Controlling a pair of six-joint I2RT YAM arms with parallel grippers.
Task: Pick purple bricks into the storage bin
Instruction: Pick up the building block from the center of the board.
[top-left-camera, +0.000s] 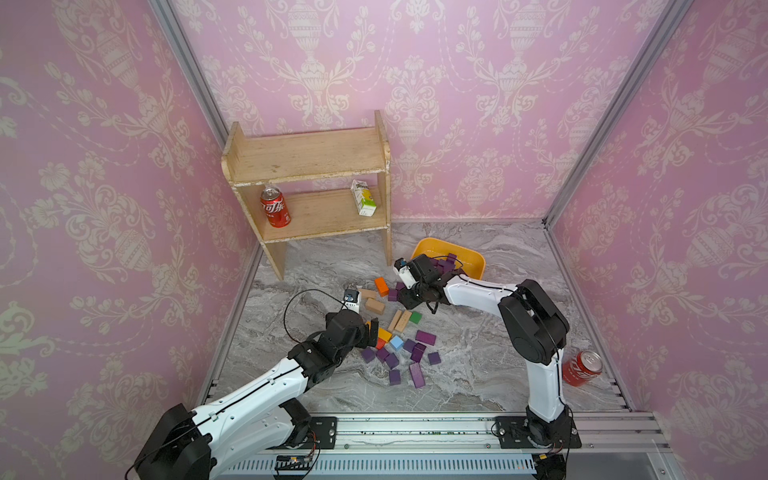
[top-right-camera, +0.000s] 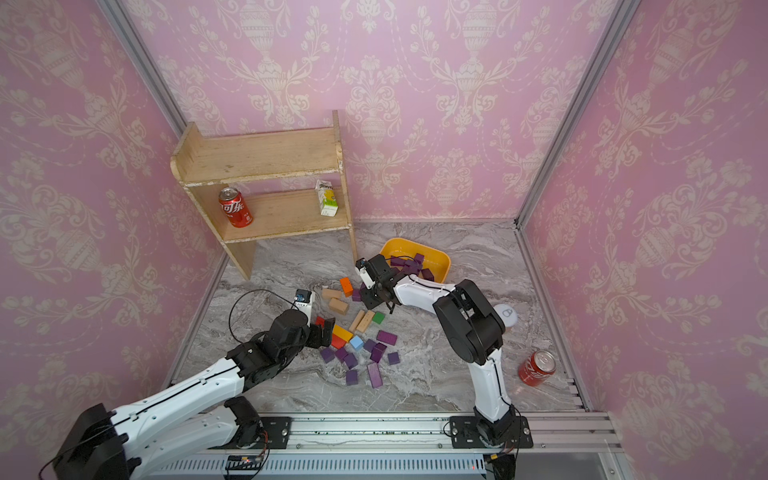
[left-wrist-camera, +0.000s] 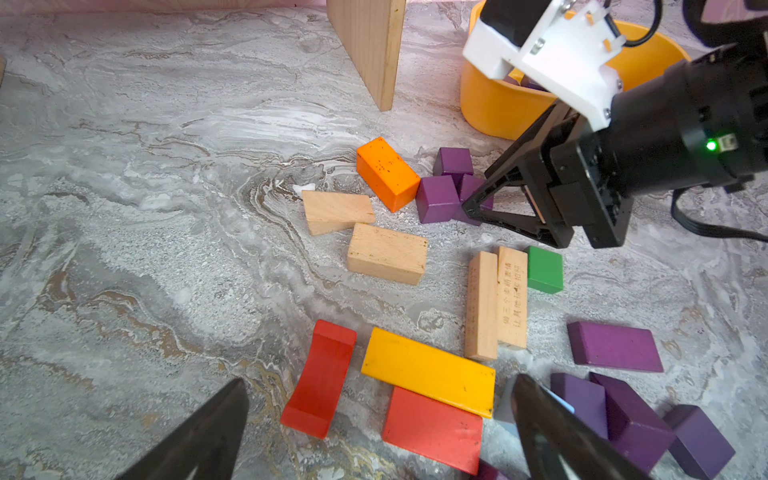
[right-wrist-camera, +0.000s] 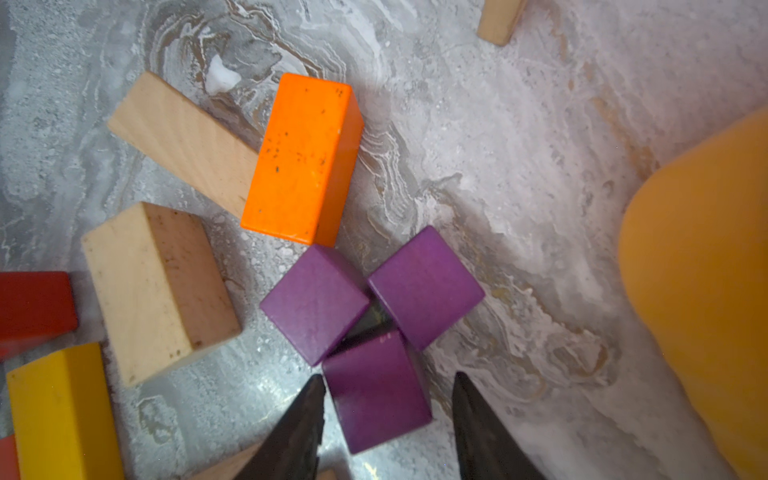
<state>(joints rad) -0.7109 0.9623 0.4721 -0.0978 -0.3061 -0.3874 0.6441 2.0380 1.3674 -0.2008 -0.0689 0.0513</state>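
Note:
My right gripper (right-wrist-camera: 388, 377) is low over the table beside the yellow storage bin (top-left-camera: 424, 249), and it is open. Its fingers stand on either side of a purple cube (right-wrist-camera: 376, 399); one finger touches the cube and a gap shows at the other. Two more purple cubes (right-wrist-camera: 316, 301) lie against the first. Several purple bricks (top-left-camera: 415, 353) are scattered toward the table's front, and several more (top-right-camera: 409, 264) lie in the bin. My left gripper (left-wrist-camera: 379, 380) hangs wide open and empty over a red block (left-wrist-camera: 432, 428) and a yellow block (left-wrist-camera: 428, 370).
An orange block (right-wrist-camera: 303, 162), tan blocks (left-wrist-camera: 386, 253), a green block (left-wrist-camera: 544, 270) and a blue block (top-left-camera: 396, 343) lie among the purple ones. A wooden shelf (top-left-camera: 307, 166) holds a cola can (top-left-camera: 275, 207) and a carton (top-left-camera: 363, 198). Another can (top-left-camera: 582, 368) stands at the front right.

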